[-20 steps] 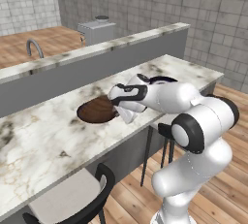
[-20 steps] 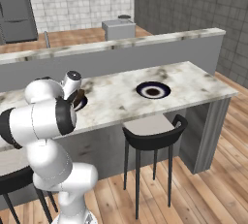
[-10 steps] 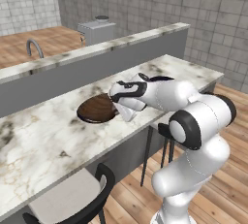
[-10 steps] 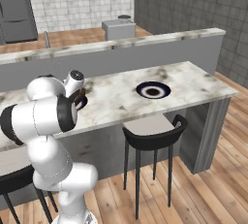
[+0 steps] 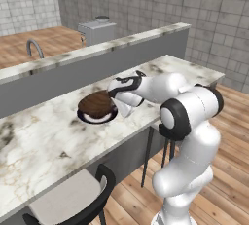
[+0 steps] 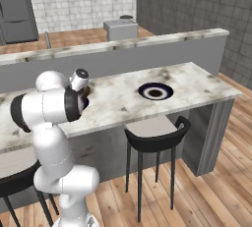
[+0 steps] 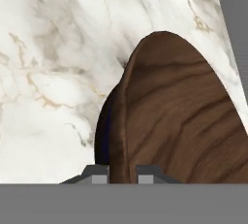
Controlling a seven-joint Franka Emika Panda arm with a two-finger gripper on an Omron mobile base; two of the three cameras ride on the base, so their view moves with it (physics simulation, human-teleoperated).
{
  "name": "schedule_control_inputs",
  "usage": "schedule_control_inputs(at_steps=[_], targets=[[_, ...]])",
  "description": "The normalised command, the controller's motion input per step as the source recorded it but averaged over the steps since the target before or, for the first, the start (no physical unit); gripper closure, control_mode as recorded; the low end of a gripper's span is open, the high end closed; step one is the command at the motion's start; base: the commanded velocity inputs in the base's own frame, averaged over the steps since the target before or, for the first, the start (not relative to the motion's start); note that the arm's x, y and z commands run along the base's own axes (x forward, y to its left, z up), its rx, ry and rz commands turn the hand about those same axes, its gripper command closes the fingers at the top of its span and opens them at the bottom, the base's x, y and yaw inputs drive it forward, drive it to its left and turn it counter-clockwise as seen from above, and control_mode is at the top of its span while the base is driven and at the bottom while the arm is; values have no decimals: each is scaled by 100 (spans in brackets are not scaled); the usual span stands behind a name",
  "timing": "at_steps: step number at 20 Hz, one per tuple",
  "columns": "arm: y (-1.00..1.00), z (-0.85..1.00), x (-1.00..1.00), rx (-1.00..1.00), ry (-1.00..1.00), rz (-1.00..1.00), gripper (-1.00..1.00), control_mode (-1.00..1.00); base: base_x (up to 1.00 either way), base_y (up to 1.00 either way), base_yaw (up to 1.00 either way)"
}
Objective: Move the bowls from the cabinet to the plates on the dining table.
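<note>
Nearest the base, two black stools tucked under the tabletop edge: one with a pale seat (image 5: pixel 73 199) at lower left of the left base view, another (image 6: pixel 156 135) below the free plate in the right base view, both well below the working surface. Above them, the long marble tabletop (image 5: pixel 44 141), bare and veined around the work spot. Reaching out over it, the white arm (image 5: pixel 160 87), bent low and sideways, ending in the claw (image 5: pixel 115 94) at the right edge of the brown wooden bowl (image 5: pixel 96 103). Seen from the hand view, the claw (image 7: pixel 122 173) with its two dark tips set on either side of the bowl rim (image 7: pixel 121 121), one tip outside and one inside, gripping the rim. Bowl (image 7: pixel 184 116) held tilted above a dark-rimmed plate (image 5: pixel 97 117), its navy edge peeking out under the bowl's near side (image 7: pixel 107 126). In the right base view, bowl and first plate mostly hidden behind the robot's own shoulder, just a dark sliver (image 6: pixel 84 93) showing. Farther along the tabletop, well apart, a second plate (image 6: pixel 155 92) with navy rim, white ring and dark centre, nothing on it. Behind the tabletop, the raised grey back ledge (image 5: pixel 97 68) with marble cap, close beyond the bowl. Beyond that, a wooden worktop with a curved tap (image 5: pixel 34 48), a small grey box-like unit (image 5: pixel 97 30) with something round on top, and grey tiled walls.
</note>
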Motion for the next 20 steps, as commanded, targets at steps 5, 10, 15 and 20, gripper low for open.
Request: schedule_control_inputs(at_steps=[5,10,15,20], targets=[[0,-29,37,0,-2,0,100,-100,0,0,0],[6,-74,6,-1,0,3,100,-100,0,0,0],[8,-57,5,-1,-1,2,100,-100,0,0,0],[10,-16,6,0,-1,0,100,-100,0,0,0]])
